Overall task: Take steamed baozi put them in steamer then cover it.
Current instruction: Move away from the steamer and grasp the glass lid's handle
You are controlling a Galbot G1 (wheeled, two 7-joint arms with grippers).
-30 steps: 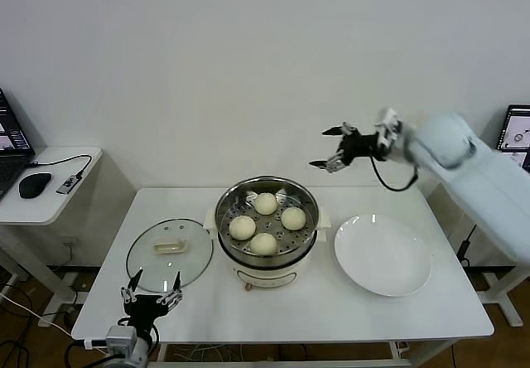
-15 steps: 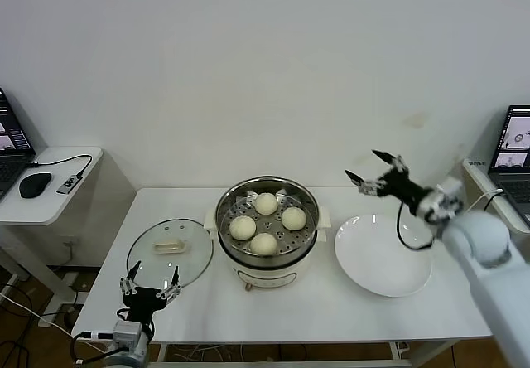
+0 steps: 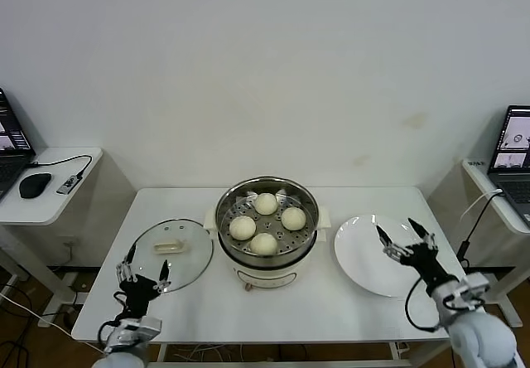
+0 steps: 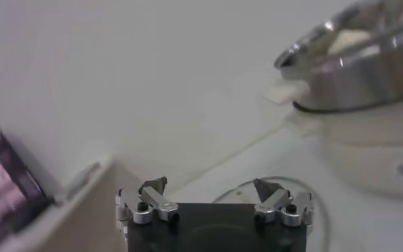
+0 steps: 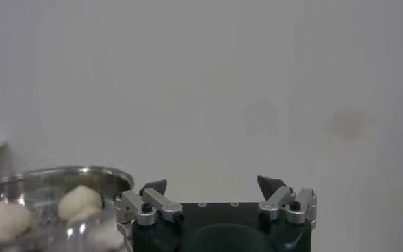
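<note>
Over the white table (image 3: 290, 310), left gripper (image 3: 142, 270) and right gripper (image 3: 406, 240) hover, jaws apart.

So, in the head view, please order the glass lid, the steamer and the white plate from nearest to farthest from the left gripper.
From the left gripper:
1. Glass lid, just beyond it, on the table's left.
2. Steamer, at the centre, holding four baozi.
3. White plate, on the right.

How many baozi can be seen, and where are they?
4, all on the perforated tray inside the steamer: one at the back, one left, one right, one at the front. The plate holds none.
</note>
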